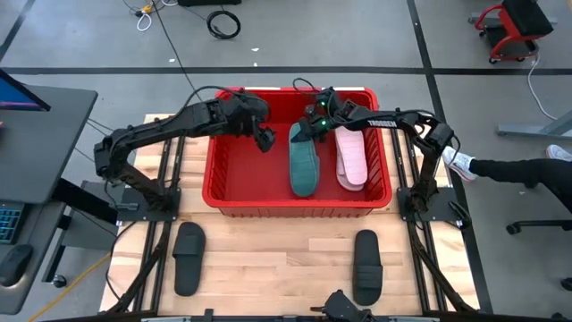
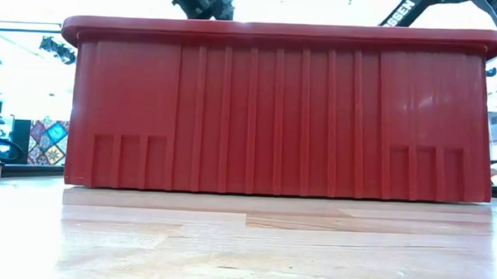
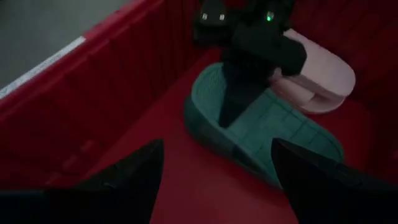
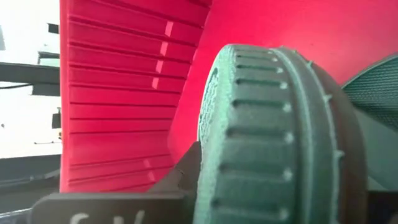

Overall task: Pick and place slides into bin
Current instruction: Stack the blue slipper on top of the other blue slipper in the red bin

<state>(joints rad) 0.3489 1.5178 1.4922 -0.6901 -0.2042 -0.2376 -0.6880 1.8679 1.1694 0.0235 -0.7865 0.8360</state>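
Note:
The red bin [image 1: 286, 201] stands at the table's far middle and fills the low view [image 2: 274, 115]. Inside it lie a dark teal slide [image 1: 304, 165] and, to its right, pale pink slides [image 1: 351, 156]. My right gripper [image 1: 315, 128] is over the teal slide's far end and shut on it; the left wrist view [image 3: 249, 56] shows it too. My left gripper [image 1: 265, 140] hangs open and empty over the bin's left half, its fingers apart [image 3: 217, 155], left of the teal slide [image 3: 261, 124]. Two black slides [image 1: 188, 255] [image 1: 366, 264] lie flat on the table in front of the bin. My right gripper holds the teal slide by the ribbed edge of its sole near the slide's far end. One finger [image 4: 177, 183] shows against the sole's side; the sole hides most of the other. The fingers come from above, slanting in from the right. The slide's near end [image 1: 304, 186] rests on the bin floor.
The bin's left half [image 1: 241, 165] has bare floor. A second teal surface [image 4: 373, 81] shows beside the held sole end. Bare wooden table lies between the two black slides. A person's leg and shoe [image 1: 465, 163] are at the right, beyond the table.

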